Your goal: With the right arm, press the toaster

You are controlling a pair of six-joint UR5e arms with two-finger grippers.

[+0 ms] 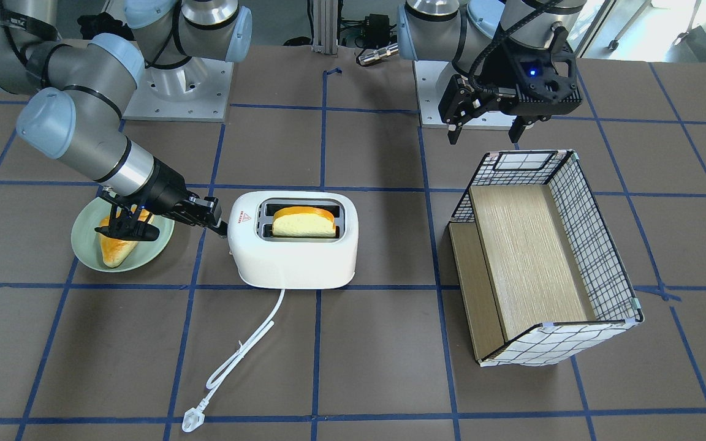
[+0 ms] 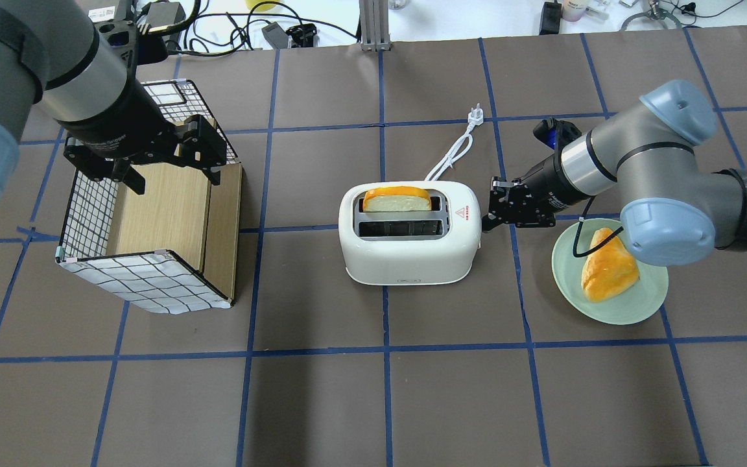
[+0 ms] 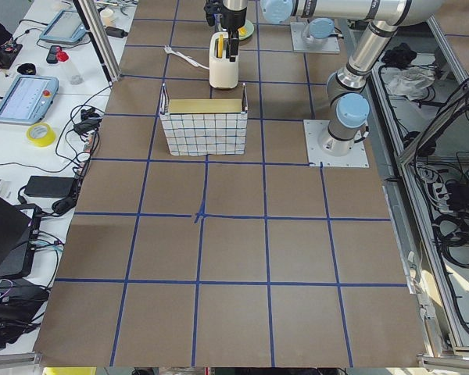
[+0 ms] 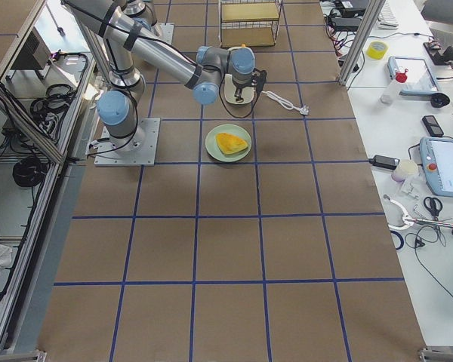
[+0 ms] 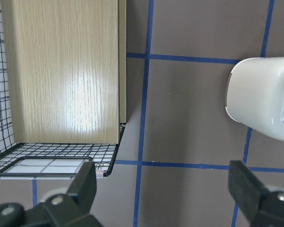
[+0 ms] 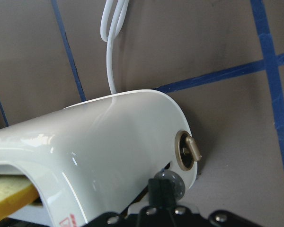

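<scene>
The white toaster [image 2: 409, 256] stands mid-table with a bread slice [image 2: 397, 199] upright in its far slot. It also shows in the front view [image 1: 295, 263]. Its white cord [image 1: 242, 355] runs to a plug [image 1: 192, 420]. My right gripper [image 2: 487, 217] is shut, with its tips against the toaster's end by the side lever. In the right wrist view the shut fingertips [image 6: 160, 191] touch the lever knob beside a brass dial [image 6: 187, 151]. My left gripper [image 2: 169, 175] hangs open and empty above the basket. It also shows in the left wrist view [image 5: 163, 189].
A pale green plate [image 2: 610, 305] with a bread piece [image 2: 607, 266] lies under my right forearm. A wire basket [image 2: 146, 285] with wooden panels stands upright at the left. The brown table carries blue tape lines.
</scene>
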